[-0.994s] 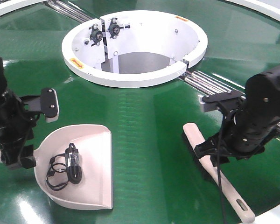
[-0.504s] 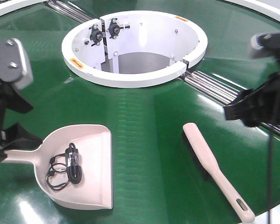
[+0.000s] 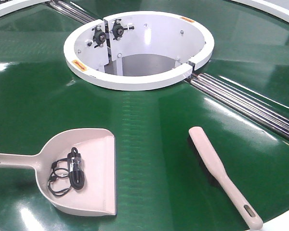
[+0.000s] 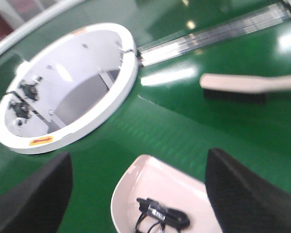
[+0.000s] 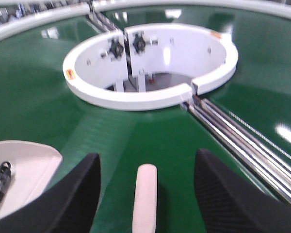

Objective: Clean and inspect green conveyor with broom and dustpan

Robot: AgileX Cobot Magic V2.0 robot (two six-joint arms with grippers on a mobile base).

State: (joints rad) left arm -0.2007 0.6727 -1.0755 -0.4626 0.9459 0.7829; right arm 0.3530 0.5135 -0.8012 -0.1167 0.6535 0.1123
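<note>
Cable (image 3: 67, 174) coiled in dustpan (image 3: 98, 192) — black, glossy

Front camera looks down across the green conveyor (image 3: 149, 120); both raised wrist views share its white hub (image 4: 68, 92).

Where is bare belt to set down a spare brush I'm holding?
Bare glossy green conveyor lies between the beige plastic dustpan and the beige hand broom, and left of the white ring hub. Crowded: the steel rollers; a black cable fills the pan.
</note>
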